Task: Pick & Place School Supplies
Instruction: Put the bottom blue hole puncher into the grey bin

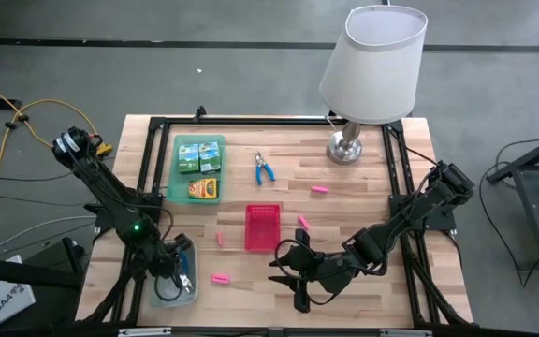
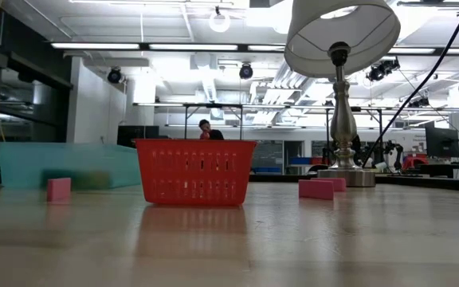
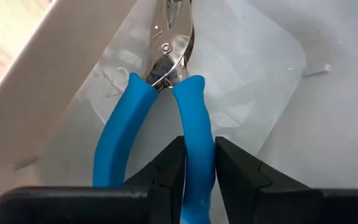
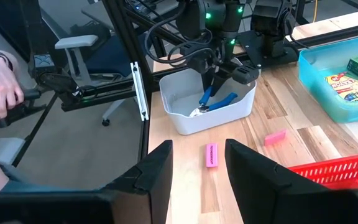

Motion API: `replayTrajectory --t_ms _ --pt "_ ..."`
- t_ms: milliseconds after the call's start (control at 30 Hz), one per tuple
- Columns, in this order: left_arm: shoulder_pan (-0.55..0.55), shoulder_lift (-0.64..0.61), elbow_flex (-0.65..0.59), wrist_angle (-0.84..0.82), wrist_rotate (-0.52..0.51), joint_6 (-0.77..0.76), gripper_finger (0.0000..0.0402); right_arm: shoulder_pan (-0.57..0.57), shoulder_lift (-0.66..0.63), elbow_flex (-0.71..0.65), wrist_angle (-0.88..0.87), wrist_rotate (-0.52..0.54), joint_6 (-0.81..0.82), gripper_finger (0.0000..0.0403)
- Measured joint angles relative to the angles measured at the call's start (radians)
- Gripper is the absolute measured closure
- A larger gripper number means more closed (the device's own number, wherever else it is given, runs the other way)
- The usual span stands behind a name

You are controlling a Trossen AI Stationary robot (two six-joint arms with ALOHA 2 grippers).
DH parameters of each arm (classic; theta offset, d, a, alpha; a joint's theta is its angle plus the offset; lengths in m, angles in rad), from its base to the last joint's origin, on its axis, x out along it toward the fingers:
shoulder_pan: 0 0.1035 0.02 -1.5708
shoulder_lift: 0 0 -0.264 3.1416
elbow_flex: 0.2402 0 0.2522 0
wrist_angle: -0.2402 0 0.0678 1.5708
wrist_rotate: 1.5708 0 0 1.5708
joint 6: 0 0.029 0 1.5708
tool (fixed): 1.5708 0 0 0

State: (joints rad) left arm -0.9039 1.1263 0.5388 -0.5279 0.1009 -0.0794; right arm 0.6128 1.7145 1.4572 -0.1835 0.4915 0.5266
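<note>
Stock as you find it:

- Left gripper (image 3: 194, 171), lower left of the high view: clenched on one handle of the blue-handled tool (image 3: 166, 93), held inside the clear bin (image 1: 157, 295).
- Right gripper (image 4: 197, 165), lower centre: fingers spread, empty.
- Left to place, by my reading: second blue tool (image 1: 265, 168), four pink blocks (image 1: 220, 278), possibly the green boxes (image 1: 199, 155) in the green tray (image 1: 170, 178).
- Red basket (image 1: 261, 227): no contents visible.
- Writing: "SAMS" on the white box at lower left.

blue-handled tool (image 3: 166, 118) (gripped), pink blocks (image 1: 220, 278) scattered
</note>
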Motion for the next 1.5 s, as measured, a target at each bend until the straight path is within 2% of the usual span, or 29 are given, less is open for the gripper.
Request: replayTrajectory --t_ms 1233,1500 --pt "0.0 0.0 0.0 0.016 -0.06 -0.049 0.032 0.0 0.0 0.0 0.0 0.0 0.0 0.0264" --pt "0.0 0.0 0.0 0.017 -0.07 -0.049 0.028 0.0 0.0 0.0 0.0 0.0 0.0 0.0264"
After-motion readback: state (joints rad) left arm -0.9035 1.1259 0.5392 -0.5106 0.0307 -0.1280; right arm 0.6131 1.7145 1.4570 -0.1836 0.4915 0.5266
